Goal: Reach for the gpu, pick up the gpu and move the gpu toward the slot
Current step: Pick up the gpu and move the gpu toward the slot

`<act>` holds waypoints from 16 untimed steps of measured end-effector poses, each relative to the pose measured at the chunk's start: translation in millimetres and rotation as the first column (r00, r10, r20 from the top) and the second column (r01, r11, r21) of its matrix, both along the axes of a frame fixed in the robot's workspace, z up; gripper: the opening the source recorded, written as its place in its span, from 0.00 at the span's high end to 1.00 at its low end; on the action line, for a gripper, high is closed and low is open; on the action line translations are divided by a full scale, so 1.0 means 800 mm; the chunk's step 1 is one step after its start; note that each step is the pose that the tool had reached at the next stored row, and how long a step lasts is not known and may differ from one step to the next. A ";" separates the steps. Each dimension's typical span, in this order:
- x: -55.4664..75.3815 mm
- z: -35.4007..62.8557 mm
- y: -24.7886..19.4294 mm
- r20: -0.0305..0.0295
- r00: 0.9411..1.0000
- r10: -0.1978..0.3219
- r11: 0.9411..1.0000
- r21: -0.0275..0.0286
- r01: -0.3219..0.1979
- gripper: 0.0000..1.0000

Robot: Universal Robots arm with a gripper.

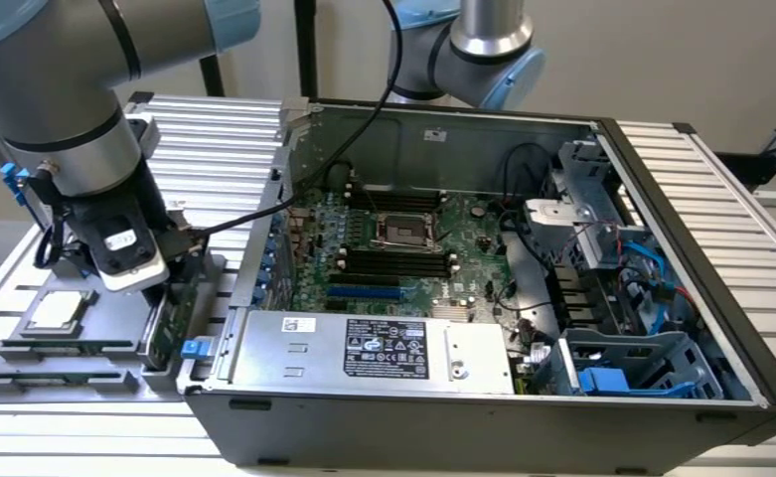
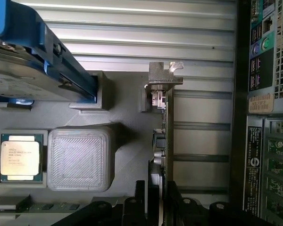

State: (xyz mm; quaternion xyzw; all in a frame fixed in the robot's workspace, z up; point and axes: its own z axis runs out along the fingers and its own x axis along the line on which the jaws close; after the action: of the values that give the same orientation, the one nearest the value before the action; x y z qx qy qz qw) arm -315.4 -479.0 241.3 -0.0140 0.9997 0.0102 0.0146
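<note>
Green circuit board, thin and stiff: the gpu (image 1: 162, 323) stands on edge in a slot of the grey tray (image 2: 127, 103). It is just beside the open computer case (image 1: 494, 397), on the exterior view's left, and the tray rests on the slatted metal tabletop (image 2: 132, 28). The wrist view sees the card edge-on, its silvery bracket (image 2: 164, 75) at the end away from the claw (image 2: 155, 202). The claw sits low over the card, astride that near end; whether it is clenched on the board or released cannot be told. The card looks light but fragile, with small parts on one face that a squeeze or twist could damage. The safer hold is probably across bare board near the upper edge. A processor chip (image 2: 20, 157) and a blue-framed hard drive (image 2: 33, 61) occupy neighbouring pockets
</note>
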 end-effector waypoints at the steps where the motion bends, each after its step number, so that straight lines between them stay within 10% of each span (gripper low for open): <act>1: 0.000 0.000 0.0001 0.000 1.000 0.000 1.000 0.000 0.000 0.69; 16: 0.003 0.004 0.0002 -0.005 1.000 0.000 1.000 0.000 0.000 0.74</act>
State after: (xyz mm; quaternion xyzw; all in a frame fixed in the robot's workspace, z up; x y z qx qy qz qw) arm -313.1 -478.8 244.6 -0.0140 0.9998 0.0104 0.0121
